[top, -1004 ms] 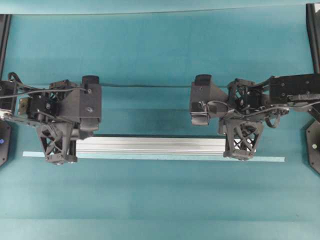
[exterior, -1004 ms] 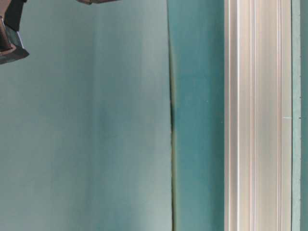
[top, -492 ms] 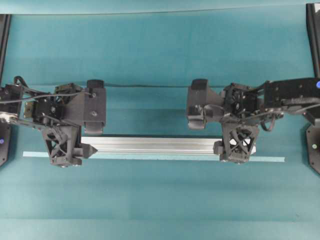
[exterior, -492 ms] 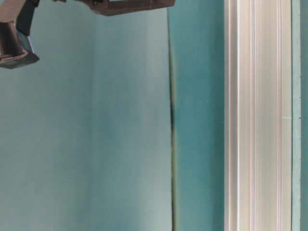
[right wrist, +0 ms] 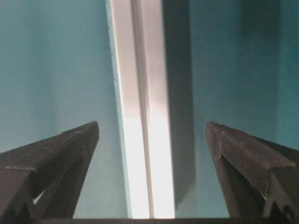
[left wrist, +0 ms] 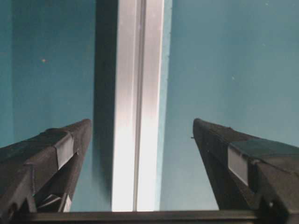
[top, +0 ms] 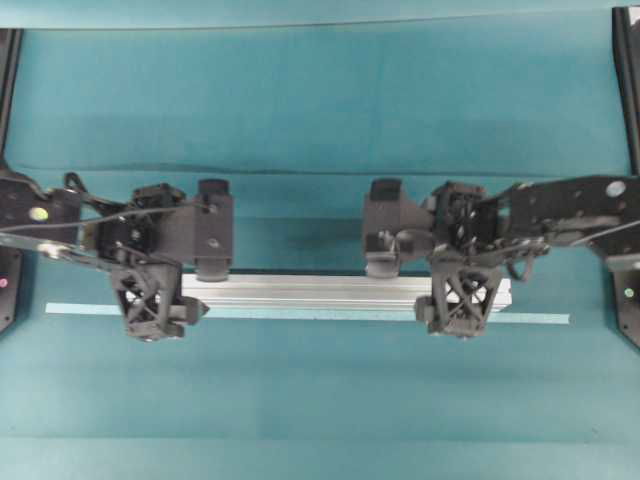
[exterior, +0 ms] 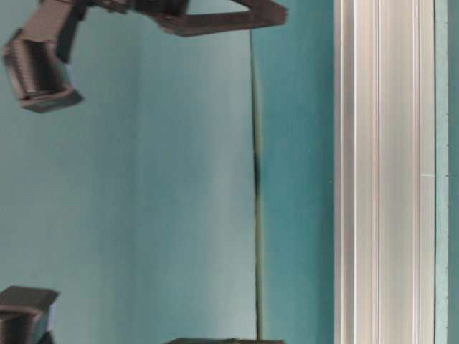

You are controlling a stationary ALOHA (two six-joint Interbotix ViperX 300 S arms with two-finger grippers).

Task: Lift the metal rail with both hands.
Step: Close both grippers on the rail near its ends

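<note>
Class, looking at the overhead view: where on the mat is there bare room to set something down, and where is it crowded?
Bare: the mat behind both arms, and the wide band in front of the tape strip. Crowded: along the metal rail, with the left gripper and right gripper over its ends.

The metal rail (top: 330,291) is laid flat along the teal desk (top: 320,100), just beside a thin pale tape strip (top: 540,319). The left tool (top: 150,300) is positioned over the rail's left end, and the right tool (top: 462,300) over its right end.
</note>
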